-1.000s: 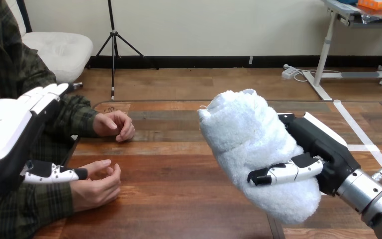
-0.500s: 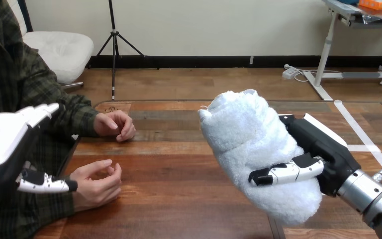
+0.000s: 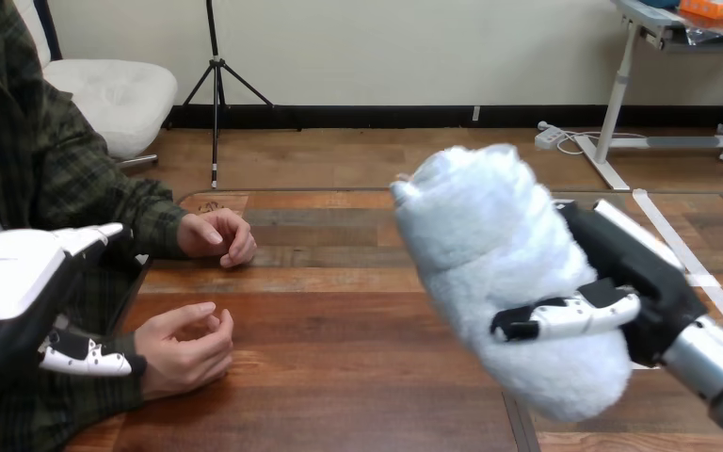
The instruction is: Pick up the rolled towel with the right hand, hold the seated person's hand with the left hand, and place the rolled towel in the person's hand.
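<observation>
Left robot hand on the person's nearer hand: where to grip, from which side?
The person's nearer hand rests on the table, fingers loosely curled toward the rolled towel. Left robot hand should probably cup its back near the sleeve, from the view's left, leaving that opening free.

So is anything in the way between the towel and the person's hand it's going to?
Nothing visible. The rolled towel, held up in the right hand, has bare table between it and the person's nearer hand. The left hand sits beside that wrist, at the view's left, off the path.
</observation>
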Robot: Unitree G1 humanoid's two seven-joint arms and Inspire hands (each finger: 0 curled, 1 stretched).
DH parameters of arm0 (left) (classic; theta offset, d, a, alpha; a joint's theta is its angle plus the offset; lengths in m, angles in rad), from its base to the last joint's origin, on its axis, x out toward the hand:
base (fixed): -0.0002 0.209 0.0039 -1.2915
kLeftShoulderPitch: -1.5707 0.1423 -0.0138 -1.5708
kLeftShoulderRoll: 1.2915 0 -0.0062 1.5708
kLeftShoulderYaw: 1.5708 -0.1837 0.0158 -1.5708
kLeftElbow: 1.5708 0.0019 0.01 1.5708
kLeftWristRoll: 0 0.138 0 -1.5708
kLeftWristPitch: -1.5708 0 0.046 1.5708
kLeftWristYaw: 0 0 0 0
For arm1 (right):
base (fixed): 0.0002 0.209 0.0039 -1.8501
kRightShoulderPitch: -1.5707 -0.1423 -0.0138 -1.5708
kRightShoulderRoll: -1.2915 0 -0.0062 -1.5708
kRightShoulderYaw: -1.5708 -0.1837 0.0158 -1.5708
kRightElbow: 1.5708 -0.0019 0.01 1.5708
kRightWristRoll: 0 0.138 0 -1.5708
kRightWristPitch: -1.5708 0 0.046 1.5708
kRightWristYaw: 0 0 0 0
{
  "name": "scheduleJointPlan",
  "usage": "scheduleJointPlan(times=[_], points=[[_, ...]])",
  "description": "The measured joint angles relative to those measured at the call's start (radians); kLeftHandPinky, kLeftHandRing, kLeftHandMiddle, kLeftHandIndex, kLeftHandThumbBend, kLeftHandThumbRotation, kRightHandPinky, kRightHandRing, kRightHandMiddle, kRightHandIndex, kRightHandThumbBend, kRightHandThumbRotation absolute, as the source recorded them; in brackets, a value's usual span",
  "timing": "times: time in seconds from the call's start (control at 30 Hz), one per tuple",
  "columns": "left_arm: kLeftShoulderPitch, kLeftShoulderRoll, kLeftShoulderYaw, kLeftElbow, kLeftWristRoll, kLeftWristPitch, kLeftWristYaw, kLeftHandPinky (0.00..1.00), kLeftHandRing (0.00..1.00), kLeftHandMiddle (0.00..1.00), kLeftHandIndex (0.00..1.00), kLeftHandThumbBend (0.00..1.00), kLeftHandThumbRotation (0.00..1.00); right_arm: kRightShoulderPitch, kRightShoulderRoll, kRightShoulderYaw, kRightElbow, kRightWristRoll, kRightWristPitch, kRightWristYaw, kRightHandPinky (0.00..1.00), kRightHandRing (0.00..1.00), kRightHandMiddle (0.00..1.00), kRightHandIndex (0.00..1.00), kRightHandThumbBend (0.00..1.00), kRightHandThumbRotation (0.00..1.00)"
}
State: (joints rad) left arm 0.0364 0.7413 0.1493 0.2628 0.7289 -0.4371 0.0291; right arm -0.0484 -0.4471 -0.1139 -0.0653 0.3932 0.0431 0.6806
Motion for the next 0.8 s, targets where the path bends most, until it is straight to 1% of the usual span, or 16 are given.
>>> scheduleJointPlan(times=[0.23, 0.43, 0.63, 0.8], points=[[-0.043, 0.022, -0.050, 0.092, 0.012, -0.012, 0.012, 0.82, 0.86, 0.86, 0.87, 1.00, 0.32, 0.034, -0.018, -0.034, -0.072, 0.034, 0.011, 0.007, 0.08, 0.13, 0.19, 0.23, 0.75, 0.00], [-0.079, 0.043, -0.101, 0.173, 0.038, -0.020, 0.028, 0.81, 0.85, 0.86, 0.86, 1.00, 0.34, 0.062, -0.034, -0.067, -0.125, 0.070, 0.026, 0.015, 0.07, 0.13, 0.19, 0.22, 0.73, 0.00], [-0.117, 0.047, -0.146, 0.256, 0.052, -0.025, 0.060, 0.80, 0.84, 0.84, 0.85, 1.00, 0.34, 0.080, -0.038, -0.099, -0.147, 0.117, 0.030, 0.039, 0.06, 0.11, 0.18, 0.21, 0.70, 0.00], [-0.149, 0.049, -0.181, 0.316, 0.059, -0.032, 0.077, 0.80, 0.84, 0.84, 0.85, 1.00, 0.35, 0.090, -0.042, -0.116, -0.172, 0.124, 0.030, 0.051, 0.05, 0.11, 0.17, 0.19, 0.69, 0.00]])
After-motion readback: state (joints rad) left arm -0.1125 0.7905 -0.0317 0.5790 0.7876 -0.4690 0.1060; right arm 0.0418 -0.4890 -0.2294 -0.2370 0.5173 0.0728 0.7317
